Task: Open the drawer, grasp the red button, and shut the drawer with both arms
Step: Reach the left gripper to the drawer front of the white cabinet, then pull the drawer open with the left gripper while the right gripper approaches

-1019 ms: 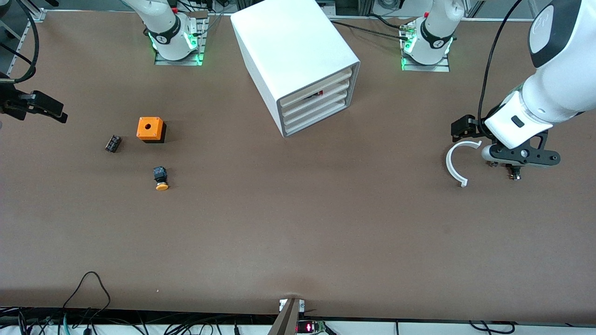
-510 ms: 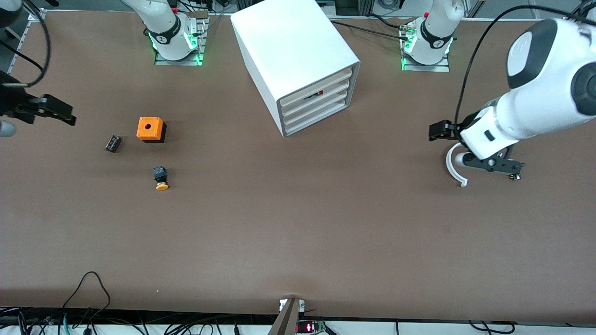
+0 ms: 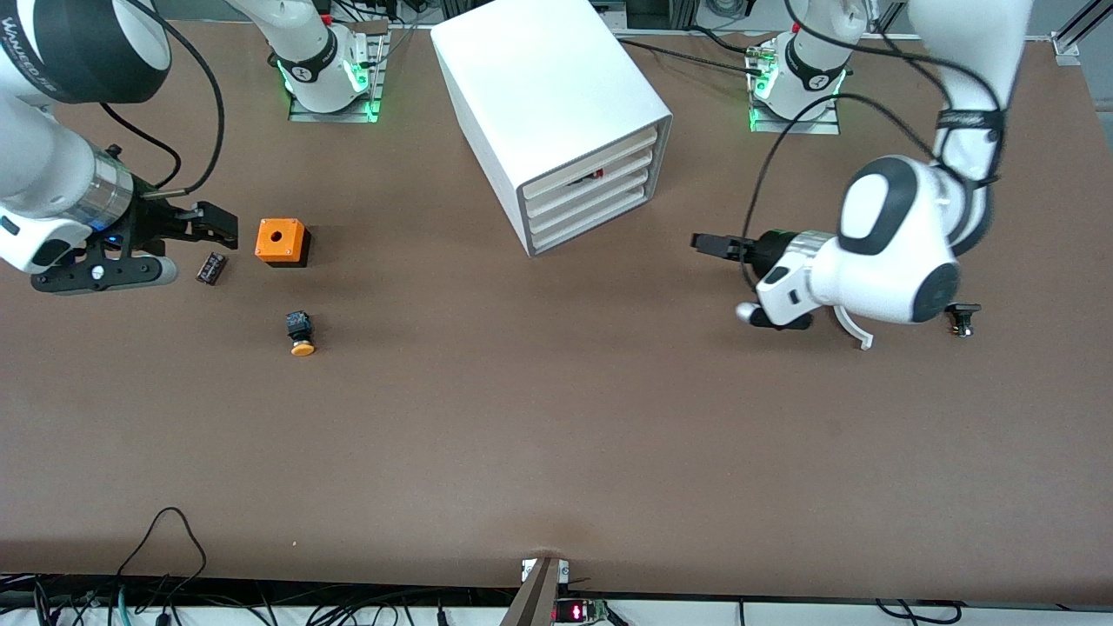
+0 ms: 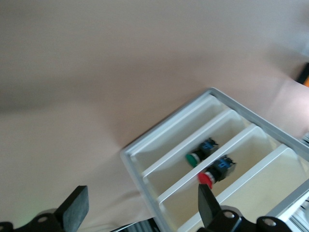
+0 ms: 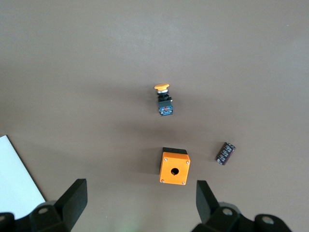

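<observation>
The white cabinet (image 3: 556,104) stands between the two arm bases, its drawers showing as open compartments in its face. The middle drawer (image 3: 591,187) holds the red-capped button (image 3: 598,174), which only just shows there. In the left wrist view the drawer (image 4: 251,154) and the button (image 4: 206,178) are plain to see. My left gripper (image 3: 715,245) (image 4: 142,208) hovers open in front of the cabinet, a short way off, pointing at the drawers. My right gripper (image 3: 213,224) (image 5: 140,203) hangs open beside the orange box (image 3: 281,241).
A green-capped button (image 4: 193,158) lies in the drawer beside the red one. A yellow-capped button (image 3: 301,336) (image 5: 164,101), a small black part (image 3: 211,268) (image 5: 225,153) and the orange box (image 5: 175,167) sit toward the right arm's end. A white curved piece (image 3: 856,330) lies under the left arm.
The left arm swung from the left arm's end of the table toward the cabinet's front. The right arm came in from its end to the orange box. Both grippers stayed open.
</observation>
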Tool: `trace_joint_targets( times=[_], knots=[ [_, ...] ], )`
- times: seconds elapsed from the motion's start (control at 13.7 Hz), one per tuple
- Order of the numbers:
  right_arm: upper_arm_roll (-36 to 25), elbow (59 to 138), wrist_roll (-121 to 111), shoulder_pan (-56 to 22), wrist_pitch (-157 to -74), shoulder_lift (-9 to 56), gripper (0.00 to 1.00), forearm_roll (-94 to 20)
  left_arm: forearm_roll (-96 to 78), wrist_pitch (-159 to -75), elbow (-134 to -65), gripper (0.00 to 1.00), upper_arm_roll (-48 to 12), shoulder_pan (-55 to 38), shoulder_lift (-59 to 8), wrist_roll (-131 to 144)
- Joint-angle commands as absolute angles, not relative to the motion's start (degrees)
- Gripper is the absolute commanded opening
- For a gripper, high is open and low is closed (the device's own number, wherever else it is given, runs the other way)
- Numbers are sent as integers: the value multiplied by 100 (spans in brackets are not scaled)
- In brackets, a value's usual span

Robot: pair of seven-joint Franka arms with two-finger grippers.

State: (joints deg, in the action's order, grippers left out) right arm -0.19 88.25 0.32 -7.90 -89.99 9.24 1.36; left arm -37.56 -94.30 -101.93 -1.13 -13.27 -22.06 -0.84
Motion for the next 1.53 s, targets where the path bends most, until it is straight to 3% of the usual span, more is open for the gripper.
trace_joint_targets(
  times=[0.0,0.29,0.87,0.95,1.02,1.17,1.24,1.46],
  knots=[
    [-35,8728,88,-782,-9061,967,100,105,-4506,-9721,-10844,100,-289,-1494,-2389,-832],
    [-26,8719,-113,-782,-9167,1002,100,-131,-5440,-9703,-11644,100,-491,-1766,-2514,-1361],
    [-35,8341,-3374,-756,-9193,1002,100,-325,-5940,-9703,-12304,99,-773,-1767,-2470,-2301],
    [-35,8341,-3375,-765,-9350,1106,100,-395,-6002,-9721,-12348,92,-808,-1767,-2478,-2346],
    [-26,8341,-3392,-782,-9569,1168,100,-430,-6003,-9721,-12349,70,-809,-1767,-2479,-2355],
    [-18,8341,-3620,-1009,-9677,1274,100,-422,-5968,-9747,-12340,11,-800,-1767,-2487,-2373],
    [-18,8341,-3560,-1054,-9729,1283,100,-431,-5924,-9808,-12331,0,-800,-1767,-2487,-2373],
    [0,8341,-3621,-1133,-10133,1467,100,-588,-5906,-10255,-12209,0,-695,-1740,-2487,-2347]
  ],
)
